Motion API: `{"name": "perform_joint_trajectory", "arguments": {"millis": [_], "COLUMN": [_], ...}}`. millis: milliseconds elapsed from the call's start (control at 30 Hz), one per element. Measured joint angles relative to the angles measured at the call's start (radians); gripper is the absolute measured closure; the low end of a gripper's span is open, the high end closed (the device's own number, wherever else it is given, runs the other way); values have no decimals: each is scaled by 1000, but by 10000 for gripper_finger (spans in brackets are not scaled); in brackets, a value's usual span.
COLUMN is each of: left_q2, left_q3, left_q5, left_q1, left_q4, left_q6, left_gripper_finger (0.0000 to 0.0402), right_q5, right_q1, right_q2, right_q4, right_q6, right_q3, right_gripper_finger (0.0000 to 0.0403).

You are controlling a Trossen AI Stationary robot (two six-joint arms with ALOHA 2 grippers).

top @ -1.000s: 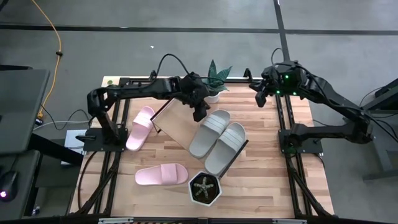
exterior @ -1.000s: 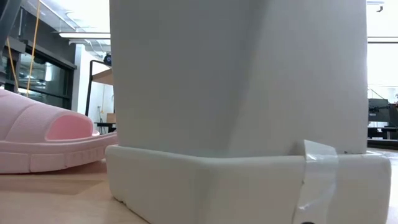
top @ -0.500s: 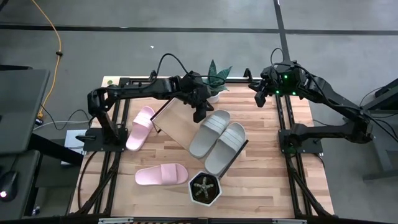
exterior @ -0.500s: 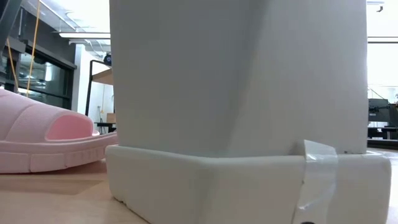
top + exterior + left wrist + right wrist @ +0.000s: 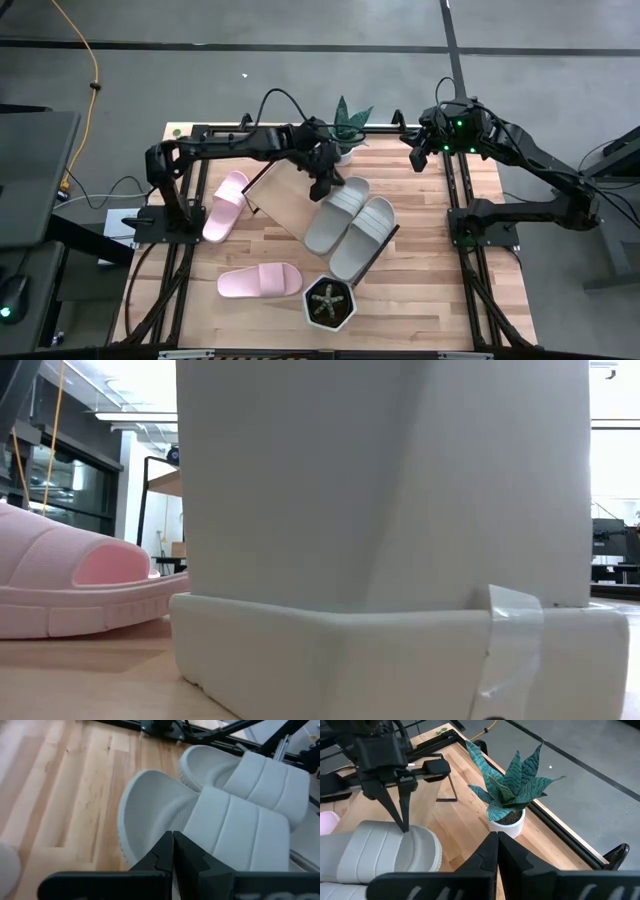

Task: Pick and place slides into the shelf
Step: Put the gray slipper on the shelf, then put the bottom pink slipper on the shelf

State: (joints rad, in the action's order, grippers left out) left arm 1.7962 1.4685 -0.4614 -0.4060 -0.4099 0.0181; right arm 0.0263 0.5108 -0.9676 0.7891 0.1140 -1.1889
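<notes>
At the far edge of the bench, over the toe of a grey slide (image 5: pixel 337 213); my left jaws (image 5: pixel 322 184) are pinched shut on nothing.

The two grey slides, the second (image 5: pixel 363 236) alongside, lie side by side on the shelf (image 5: pixel 290 205) mid-bench, touching; one pink slide (image 5: pixel 227 204) sits beside the shelf toward the left edge, another pink slide (image 5: pixel 260 281) nearer the front edge by a white planter (image 5: pixel 329 305); my right jaws (image 5: pixel 416 160) wait closed above the far right corner, near a potted plant (image 5: pixel 510 795); to do this well I would judge: lift clear, open first, then come down square across a pink strap, not its soft sole.
</notes>
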Motion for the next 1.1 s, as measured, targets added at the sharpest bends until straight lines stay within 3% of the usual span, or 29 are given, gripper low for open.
{"name": "perform_joint_trajectory", "arguments": {"millis": [233,567,767,900,1100], "left_q2": [-1,-1,-1,-1,-1], "left_q3": [0,0,65,170,360], "left_q5": [-54,-50,-28,28,62], "left_q1": [0,0,0,0,0], "left_q4": [-1,11,6,-103,-478], "left_q6": [3,3,3,4,88], "left_gripper_finger": [401,401,401,401,401], "right_q5": [0,-20,-25,-45,-26], "right_q1": [0,0,0,0,0], "right_q2": [0,0,0,0,2], "right_q4": [0,0,0,0,34], "right_q6": [-1,-10,-10,-1,-1], "right_q3": [0,0,0,0,0], "right_gripper_finger": [402,402,402,402,402]}}
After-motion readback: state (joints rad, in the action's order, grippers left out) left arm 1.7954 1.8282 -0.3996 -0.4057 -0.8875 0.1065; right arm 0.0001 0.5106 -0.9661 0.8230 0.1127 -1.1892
